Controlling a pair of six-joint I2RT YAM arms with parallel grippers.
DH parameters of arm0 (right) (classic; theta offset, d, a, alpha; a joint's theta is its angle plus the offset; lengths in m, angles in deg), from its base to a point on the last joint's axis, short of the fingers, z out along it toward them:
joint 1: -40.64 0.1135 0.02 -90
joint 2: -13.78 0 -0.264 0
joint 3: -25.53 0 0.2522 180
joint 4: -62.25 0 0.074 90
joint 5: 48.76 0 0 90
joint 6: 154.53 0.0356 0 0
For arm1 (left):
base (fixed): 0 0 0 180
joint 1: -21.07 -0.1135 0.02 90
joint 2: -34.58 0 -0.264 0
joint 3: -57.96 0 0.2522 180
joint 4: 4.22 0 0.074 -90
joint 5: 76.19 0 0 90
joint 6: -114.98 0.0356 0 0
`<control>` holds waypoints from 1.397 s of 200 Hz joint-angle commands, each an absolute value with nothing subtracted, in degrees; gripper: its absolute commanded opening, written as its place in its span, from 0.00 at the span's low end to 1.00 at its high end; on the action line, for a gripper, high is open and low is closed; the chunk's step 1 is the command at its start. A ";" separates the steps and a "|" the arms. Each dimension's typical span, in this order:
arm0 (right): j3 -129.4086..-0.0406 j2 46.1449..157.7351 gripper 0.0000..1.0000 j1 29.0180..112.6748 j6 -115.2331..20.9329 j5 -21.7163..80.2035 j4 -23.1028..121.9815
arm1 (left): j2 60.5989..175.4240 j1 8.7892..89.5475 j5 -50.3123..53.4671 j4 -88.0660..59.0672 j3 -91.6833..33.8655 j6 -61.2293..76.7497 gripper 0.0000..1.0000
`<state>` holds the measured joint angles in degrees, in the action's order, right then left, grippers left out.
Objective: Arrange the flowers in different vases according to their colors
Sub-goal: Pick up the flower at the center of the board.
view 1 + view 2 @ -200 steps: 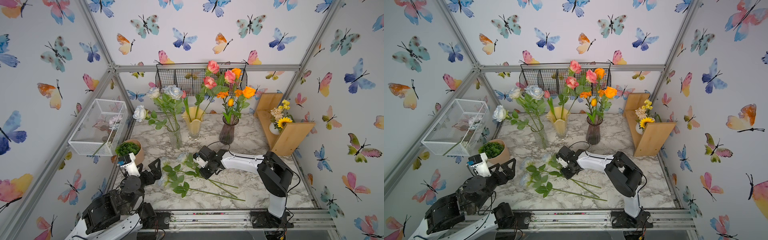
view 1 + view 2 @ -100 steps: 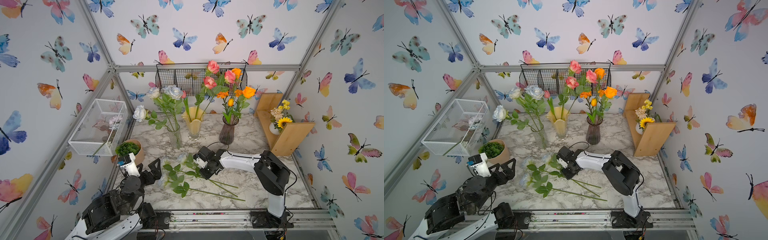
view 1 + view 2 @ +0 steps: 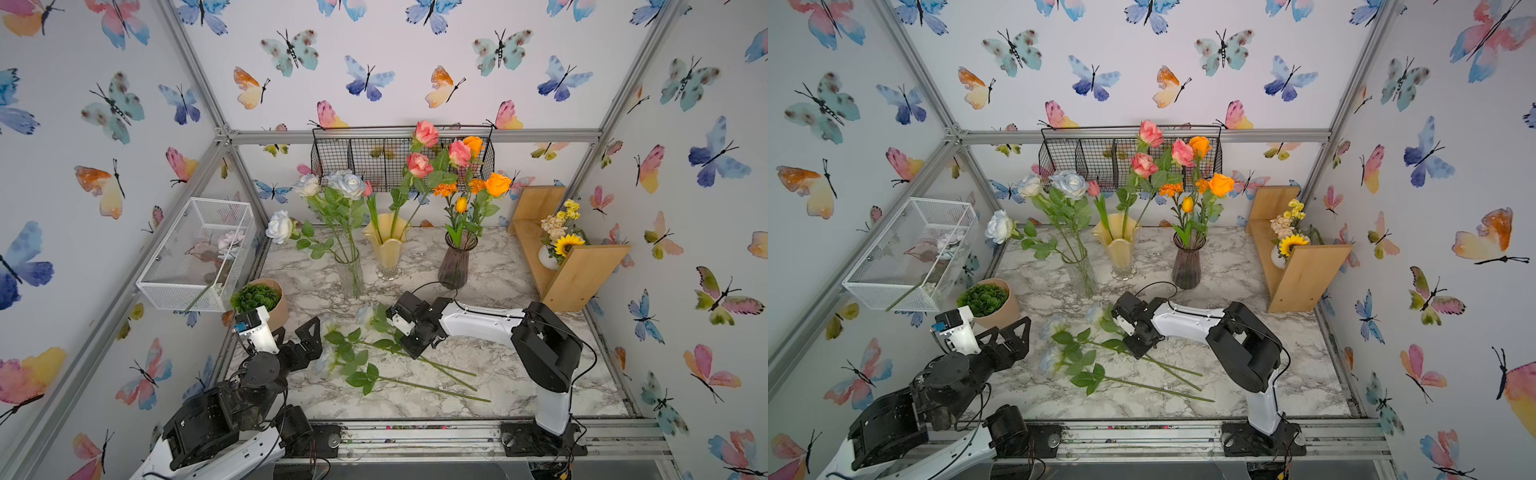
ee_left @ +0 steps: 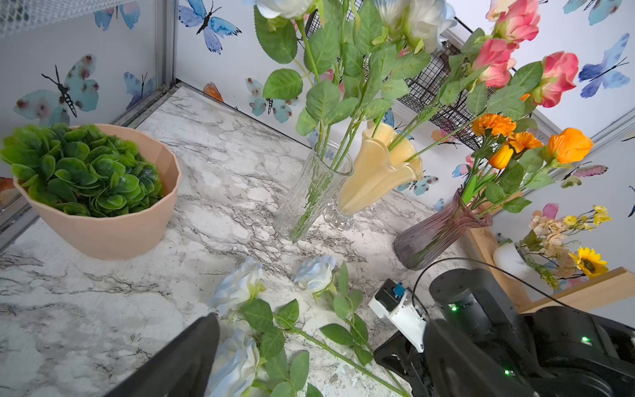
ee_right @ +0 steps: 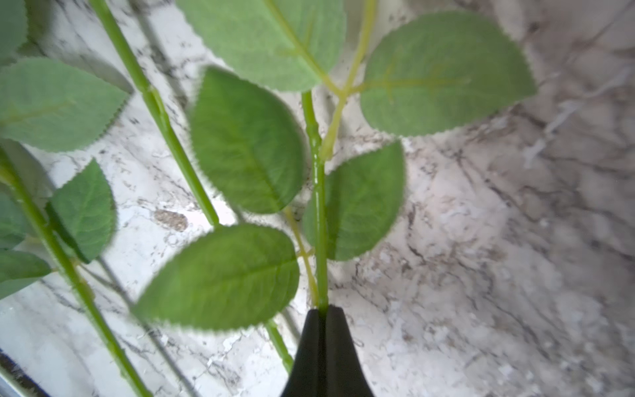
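The left pincer (image 3: 297,332) gapes wide, in front of the clear vase (image 3: 351,270). Before that vase three white-blue roses (image 3: 356,378) lie on the surface (image 3: 519,374), stems running front-right, pale blooms hard to make out. The right pincer (image 5: 323,311) is pinched on one rose's stem.

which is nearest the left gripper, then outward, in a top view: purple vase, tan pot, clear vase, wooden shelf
From the left gripper:
1. tan pot, beside it
2. clear vase, behind, mid-table
3. purple vase, back right
4. wooden shelf, right wall
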<state>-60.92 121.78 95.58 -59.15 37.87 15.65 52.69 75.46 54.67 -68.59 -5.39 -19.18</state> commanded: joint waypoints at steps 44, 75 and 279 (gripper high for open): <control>-64.22 111.57 0.02 95.40 -62.86 41.01 13.87 | 52.65 75.21 55.55 -68.60 -5.54 -18.82 0.99; -62.78 106.24 0.03 95.31 -61.64 42.11 19.47 | 52.42 75.18 55.64 -68.69 -5.55 -18.93 0.99; -96.24 125.47 0.03 95.22 -62.26 44.73 74.33 | 51.97 75.12 56.00 -68.96 -5.54 -19.29 0.99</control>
